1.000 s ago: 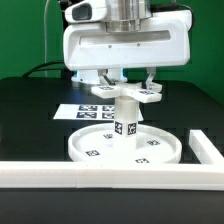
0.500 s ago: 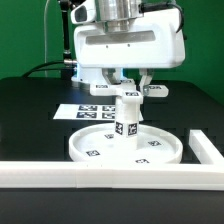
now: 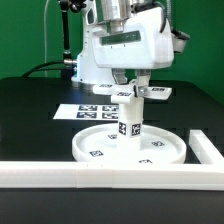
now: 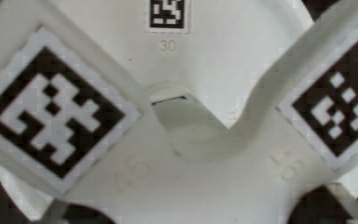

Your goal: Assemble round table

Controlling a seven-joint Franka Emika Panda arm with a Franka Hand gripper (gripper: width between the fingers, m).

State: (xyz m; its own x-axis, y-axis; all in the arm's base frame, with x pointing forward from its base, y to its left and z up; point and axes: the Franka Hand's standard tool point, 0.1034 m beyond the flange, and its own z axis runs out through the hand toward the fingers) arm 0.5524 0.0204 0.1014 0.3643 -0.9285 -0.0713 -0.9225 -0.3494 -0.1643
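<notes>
Seating base on top of leg, which stands upright on disc, it seems; gripper jaws clamp base above leg. Centre it, turn level.

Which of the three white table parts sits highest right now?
The cross-shaped base piece, atop the upright leg at the gripper; the leg stands in the round disc, which lies flat on the table.
</notes>
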